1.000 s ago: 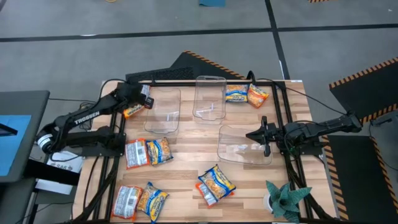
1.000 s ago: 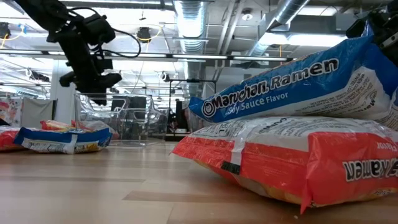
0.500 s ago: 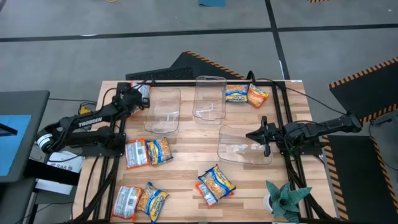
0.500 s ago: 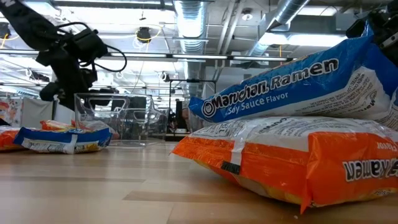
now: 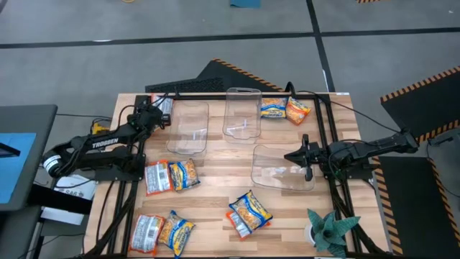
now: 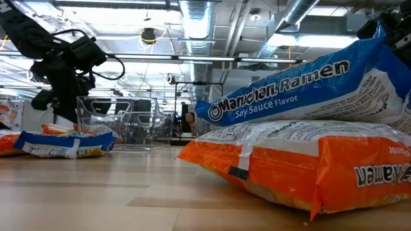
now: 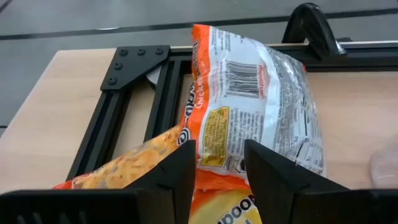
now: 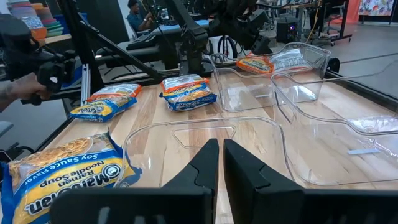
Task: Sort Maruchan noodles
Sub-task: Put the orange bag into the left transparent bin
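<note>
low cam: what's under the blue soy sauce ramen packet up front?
An orange-red ramen packet lies flat on the table, with the blue Soy Sauce packet resting tilted on top. Where they overlap, the orange one's top face is covered. Nothing else shows beneath.

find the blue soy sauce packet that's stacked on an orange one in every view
High view: blue soy sauce packet, near the table's front edge, about mid-width, lying on an orange packet.
Low view: large at right, on top of the orange packet.
Right wrist view: bottom left corner.
Left wrist view: not in it.
Shared landmark: the clear bin nearest it, also seen in the right wrist view.
</note>
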Controlling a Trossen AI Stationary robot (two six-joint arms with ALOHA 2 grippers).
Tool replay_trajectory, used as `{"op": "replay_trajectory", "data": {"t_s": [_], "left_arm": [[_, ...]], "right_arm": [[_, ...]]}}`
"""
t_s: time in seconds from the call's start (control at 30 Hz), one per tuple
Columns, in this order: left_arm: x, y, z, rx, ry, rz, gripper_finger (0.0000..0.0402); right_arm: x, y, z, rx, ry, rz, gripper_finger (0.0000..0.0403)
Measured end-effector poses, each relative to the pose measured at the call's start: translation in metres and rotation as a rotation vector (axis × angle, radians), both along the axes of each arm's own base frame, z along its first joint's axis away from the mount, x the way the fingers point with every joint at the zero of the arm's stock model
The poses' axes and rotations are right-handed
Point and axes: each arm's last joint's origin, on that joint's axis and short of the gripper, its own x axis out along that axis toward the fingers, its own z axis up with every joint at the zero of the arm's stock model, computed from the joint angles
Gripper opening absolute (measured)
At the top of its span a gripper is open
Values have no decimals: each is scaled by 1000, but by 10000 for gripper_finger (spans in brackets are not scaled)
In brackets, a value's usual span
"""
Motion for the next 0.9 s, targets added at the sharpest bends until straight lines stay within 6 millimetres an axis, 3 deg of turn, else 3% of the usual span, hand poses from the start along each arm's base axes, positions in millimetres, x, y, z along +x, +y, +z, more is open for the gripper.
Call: {"op": "replay_trajectory", "data": {"t_s": [0.3, 0.9], "left_arm": [[-5, 2, -7, 14, -33, -26, 129], [-10, 0, -11, -35, 112, -50, 122]], "right_arm": [[0, 0, 0, 0, 0, 0, 49], [0, 0, 0, 0, 0, 0, 49]]}}
